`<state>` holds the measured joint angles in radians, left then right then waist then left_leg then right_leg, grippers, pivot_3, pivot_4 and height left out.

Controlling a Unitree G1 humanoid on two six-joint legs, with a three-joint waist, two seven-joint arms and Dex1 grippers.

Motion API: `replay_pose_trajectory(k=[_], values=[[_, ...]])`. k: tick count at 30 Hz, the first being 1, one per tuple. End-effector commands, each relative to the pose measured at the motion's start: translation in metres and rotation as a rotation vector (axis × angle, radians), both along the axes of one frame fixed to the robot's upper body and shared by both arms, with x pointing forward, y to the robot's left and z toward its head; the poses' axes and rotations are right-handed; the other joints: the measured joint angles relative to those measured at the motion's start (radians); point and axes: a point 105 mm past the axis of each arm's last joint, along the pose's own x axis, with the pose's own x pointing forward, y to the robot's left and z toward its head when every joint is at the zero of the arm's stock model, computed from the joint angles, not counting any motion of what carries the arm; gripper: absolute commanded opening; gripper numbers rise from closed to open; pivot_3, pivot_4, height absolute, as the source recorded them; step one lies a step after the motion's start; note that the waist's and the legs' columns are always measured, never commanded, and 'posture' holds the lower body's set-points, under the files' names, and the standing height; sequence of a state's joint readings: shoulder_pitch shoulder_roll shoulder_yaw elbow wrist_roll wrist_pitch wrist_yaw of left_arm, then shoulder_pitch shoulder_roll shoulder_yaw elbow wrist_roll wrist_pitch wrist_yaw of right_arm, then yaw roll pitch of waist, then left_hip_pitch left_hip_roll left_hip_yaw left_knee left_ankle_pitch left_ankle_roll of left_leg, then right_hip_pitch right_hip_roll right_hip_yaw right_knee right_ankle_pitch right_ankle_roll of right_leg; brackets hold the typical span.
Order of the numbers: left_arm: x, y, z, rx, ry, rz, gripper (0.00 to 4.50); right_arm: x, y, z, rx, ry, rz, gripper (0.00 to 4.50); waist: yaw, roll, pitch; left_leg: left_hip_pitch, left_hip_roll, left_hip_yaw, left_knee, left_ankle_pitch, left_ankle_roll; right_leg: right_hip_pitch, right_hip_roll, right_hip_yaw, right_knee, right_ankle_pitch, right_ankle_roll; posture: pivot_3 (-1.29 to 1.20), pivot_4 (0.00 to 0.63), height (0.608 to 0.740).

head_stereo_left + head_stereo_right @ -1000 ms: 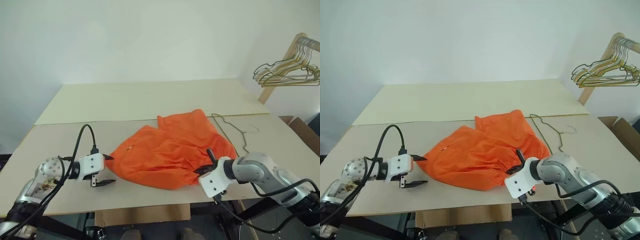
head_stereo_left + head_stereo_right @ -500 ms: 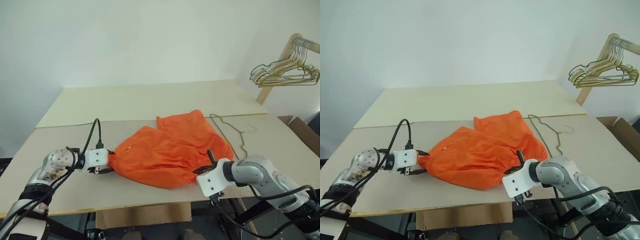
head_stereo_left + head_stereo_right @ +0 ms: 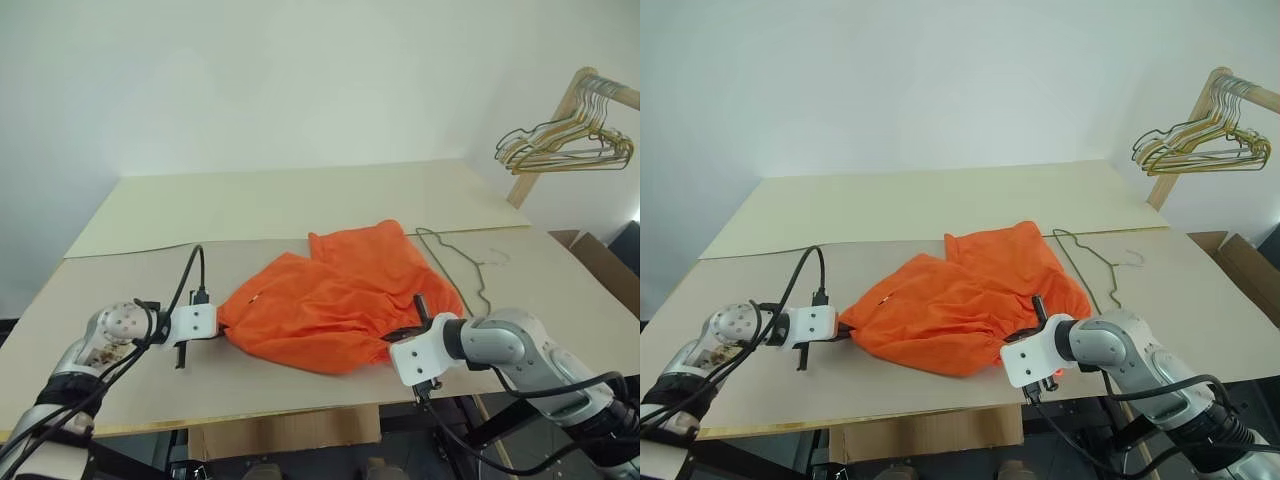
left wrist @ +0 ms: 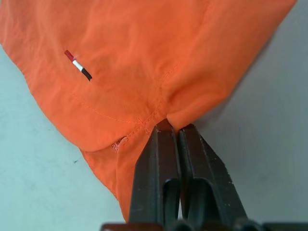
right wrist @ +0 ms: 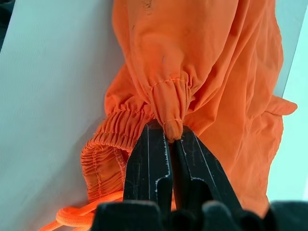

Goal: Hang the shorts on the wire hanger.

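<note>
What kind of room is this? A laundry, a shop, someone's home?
Probably a plain test room, not a home: a bare white wall, a board-topped table holding only orange shorts and a wire hanger, plus a wooden rack of spare hangers.

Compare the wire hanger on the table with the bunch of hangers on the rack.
The wire hanger lies flat on the table beside the shorts; the bunch of hangers hangs from a wooden rack. The wire hanger is single and dark; the bunch holds several, some gold. Both are thin wire with hooks.
</note>
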<state>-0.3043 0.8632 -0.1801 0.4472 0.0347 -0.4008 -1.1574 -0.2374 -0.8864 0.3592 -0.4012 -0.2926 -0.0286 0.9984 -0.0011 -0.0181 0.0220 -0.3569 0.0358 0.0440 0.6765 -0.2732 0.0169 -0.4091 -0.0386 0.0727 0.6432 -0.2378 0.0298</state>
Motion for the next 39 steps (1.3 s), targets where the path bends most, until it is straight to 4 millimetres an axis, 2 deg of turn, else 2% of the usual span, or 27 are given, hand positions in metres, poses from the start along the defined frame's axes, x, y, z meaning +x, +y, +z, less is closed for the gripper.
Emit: replay_pose_trajectory(k=[1, 4, 7, 8, 11, 14, 16, 18, 19, 21, 22, 24, 26, 27, 28, 30, 31, 33, 35, 36, 38, 39], values=[[-0.012, 0.002, 0.038, -0.018, -0.033, -0.030, 0.13, -0.012, 0.004, 0.017, 0.042, 0.008, 0.075, 0.00, -0.003, -0.003, 0.002, -0.001, 0.000, 0.000, 0.000, 0.000, 0.000, -0.001, 0.000, 0.000, 0.000, 0.000, 0.000, 0.03, 0.000, 0.740], [-0.037, 0.009, 0.047, 0.038, 0.037, -0.056, 0.13, -0.025, -0.004, 0.016, -0.004, 0.066, 0.148, 0.00, -0.008, -0.004, 0.003, -0.004, 0.000, 0.000, 0.000, 0.000, 0.000, -0.004, -0.001, 0.000, 0.000, 0.000, 0.000, 0.04, 0.000, 0.740], [-0.050, 0.011, 0.051, 0.081, 0.068, -0.055, 0.13, -0.025, -0.009, 0.019, -0.003, 0.091, 0.156, 0.00, -0.007, -0.004, 0.003, -0.005, -0.001, 0.001, 0.000, 0.000, 0.000, -0.006, -0.003, 0.000, 0.000, -0.001, 0.001, 0.06, 0.000, 0.740], [-0.050, 0.010, 0.052, 0.089, 0.061, -0.052, 0.13, -0.019, -0.009, 0.022, 0.013, 0.082, 0.133, 0.00, -0.006, -0.005, 0.003, -0.005, -0.001, 0.001, 0.000, 0.000, 0.000, -0.006, -0.003, 0.000, 0.000, -0.001, 0.002, 0.06, 0.000, 0.740], [-0.036, 0.002, 0.057, 0.068, -0.018, 0.001, 0.13, 0.013, -0.011, 0.033, 0.045, 0.024, 0.013, 0.00, -0.004, -0.006, 0.005, -0.003, -0.001, 0.002, 0.001, 0.000, 0.000, -0.005, -0.003, 0.000, 0.001, -0.001, 0.001, 0.07, 0.000, 0.740], [0.008, -0.015, 0.076, -0.012, -0.203, 0.123, 0.13, 0.072, -0.023, 0.058, 0.003, -0.175, -0.111, 0.00, -0.001, -0.005, 0.010, 0.002, -0.001, 0.003, 0.001, 0.001, 0.001, -0.001, -0.003, 0.000, 0.002, 0.000, 0.000, 0.06, 0.000, 0.740], [0.043, -0.026, 0.100, -0.081, -0.350, 0.226, 0.13, 0.117, -0.036, 0.085, -0.072, -0.382, -0.189, 0.00, 0.005, -0.003, 0.013, 0.004, -0.001, 0.002, 0.001, 0.003, 0.002, 0.002, -0.002, -0.001, 0.002, 0.002, 0.000, 0.05, 0.000, 0.740], [0.076, -0.038, 0.138, -0.186, -0.525, 0.335, 0.13, 0.159, -0.049, 0.123, -0.175, -0.642, -0.263, 0.00, 0.008, -0.002, 0.016, 0.002, -0.002, 0.001, 0.001, 0.005, 0.000, 0.000, -0.002, -0.001, 0.002, 0.004, 0.000, 0.04, 0.000, 0.740], [0.091, -0.042, 0.157, -0.241, -0.593, 0.403, 0.13, 0.175, -0.051, 0.144, -0.182, -0.756, -0.299, 0.00, 0.009, -0.002, 0.016, 0.000, -0.003, 0.001, 0.001, 0.006, -0.001, -0.002, -0.002, 0.000, 0.003, 0.007, -0.004, 0.05, 0.000, 0.740], [0.111, -0.047, 0.205, -0.326, -0.799, 0.490, 0.13, 0.198, -0.045, 0.200, -0.088, -1.000, -0.399, 0.00, 0.007, -0.003, 0.015, -0.010, -0.003, 0.001, 0.001, 0.007, -0.003, -0.013, -0.002, 0.001, 0.004, 0.010, -0.009, 0.05, 0.000, 0.740], [0.117, -0.048, 0.233, -0.386, -0.913, 0.537, 0.13, 0.201, -0.039, 0.232, -0.012, -1.144, -0.433, 0.00, 0.000, -0.003, 0.015, -0.016, -0.003, 0.000, -0.001, 0.008, -0.005, -0.020, -0.002, 0.001, 0.004, 0.012, -0.009, 0.06, 0.000, 0.740], [0.117, -0.047, 0.273, -0.500, -1.044, 0.596, 0.13, 0.199, -0.031, 0.273, 0.123, -1.328, -0.471, 0.00, -0.010, -0.004, 0.015, -0.028, -0.003, -0.001, -0.003, 0.012, -0.012, -0.031, -0.002, 0.003, 0.006, 0.013, -0.010, 0.06, 0.000, 0.740], [0.101, -0.041, 0.319, -0.654, -1.209, 0.614, 0.13, 0.181, -0.018, 0.316, 0.377, -1.485, -0.469, 0.00, -0.021, -0.005, 0.014, -0.036, -0.005, -0.002, -0.010, 0.019, -0.026, -0.044, -0.004, 0.004, 0.008, 0.013, -0.010, 0.06, 0.000, 0.740], [0.088, -0.041, 0.332, -0.708, -1.253, 0.578, 0.13, 0.172, -0.013, 0.325, 0.453, -1.521, -0.430, 0.00, -0.023, -0.005, 0.014, -0.039, -0.006, -0.002, -0.013, 0.019, -0.027, -0.048, -0.005, 0.005, 0.007, 0.013, -0.010, 0.06, 0.000, 0.740], [0.076, -0.042, 0.338, -0.721, -1.295, 0.521, 0.13, 0.165, -0.009, 0.327, 0.506, -1.544, -0.384, 0.00, -0.024, -0.005, 0.014, -0.042, -0.006, -0.002, -0.015, 0.019, -0.027, -0.050, -0.006, 0.005, 0.006, 0.013, -0.010, 0.06, 0.000, 0.740], [0.051, -0.049, 0.337, -0.737, -1.311, 0.379, 0.13, 0.157, -0.006, 0.318, 0.594, -1.513, -0.329, 0.00, -0.027, -0.005, 0.014, -0.042, -0.005, -0.003, -0.016, 0.018, -0.029, -0.051, -0.006, 0.003, 0.004, 0.012, -0.009, 0.06, 0.000, 0.740], [0.042, -0.053, 0.331, -0.733, -1.284, 0.318, 0.13, 0.156, -0.008, 0.310, 0.616, -1.486, -0.315, 0.00, -0.027, -0.005, 0.013, -0.042, -0.005, -0.003, -0.016, 0.017, -0.031, -0.051, -0.006, 0.002, 0.004, 0.012, -0.009, 0.07, 0.000, 0.740], [0.029, -0.056, 0.308, -0.633, -1.204, 0.228, 0.13, 0.156, -0.012, 0.282, 0.559, -1.422, -0.268, 0.00, -0.026, -0.007, 0.012, -0.042, -0.005, -0.004, -0.016, 0.016, -0.031, -0.049, -0.007, 0.000, 0.002, 0.012, -0.008, 0.09, 0.000, 0.740], [0.017, -0.058, 0.279, -0.539, -1.081, 0.161, 0.13, 0.155, -0.013, 0.242, 0.516, -1.263, -0.207, 0.00, -0.019, -0.009, 0.011, -0.042, -0.006, -0.004, -0.014, 0.015, -0.030, -0.046, -0.007, 0.000, 0.000, 0.012, -0.007, 0.09, 0.000, 0.740], [0.007, -0.059, 0.251, -0.464, -0.936, 0.106, 0.13, 0.155, -0.014, 0.202, 0.440, -1.092, -0.174, 0.00, -0.016, -0.009, 0.011, -0.043, -0.006, -0.004, -0.012, 0.013, -0.025, -0.044, -0.007, 0.000, -0.002, 0.012, -0.006, 0.10, 0.000, 0.740], [-0.012, -0.061, 0.215, -0.361, -0.746, 0.035, 0.13, 0.146, -0.017, 0.146, 0.313, -0.875, -0.110, 0.00, -0.014, -0.009, 0.011, -0.041, -0.005, -0.004, -0.009, 0.010, -0.019, -0.040, -0.007, 0.000, -0.002, 0.013, -0.004, 0.10, 0.000, 0.740], [-0.018, -0.058, 0.188, -0.281, -0.628, 0.032, 0.13, 0.136, -0.021, 0.111, 0.219, -0.777, -0.050, 0.00, -0.011, -0.009, 0.011, -0.034, -0.005, -0.005, -0.008, 0.009, -0.017, -0.031, -0.006, -0.002, -0.002, 0.013, -0.004, 0.10, 0.000, 0.740]])
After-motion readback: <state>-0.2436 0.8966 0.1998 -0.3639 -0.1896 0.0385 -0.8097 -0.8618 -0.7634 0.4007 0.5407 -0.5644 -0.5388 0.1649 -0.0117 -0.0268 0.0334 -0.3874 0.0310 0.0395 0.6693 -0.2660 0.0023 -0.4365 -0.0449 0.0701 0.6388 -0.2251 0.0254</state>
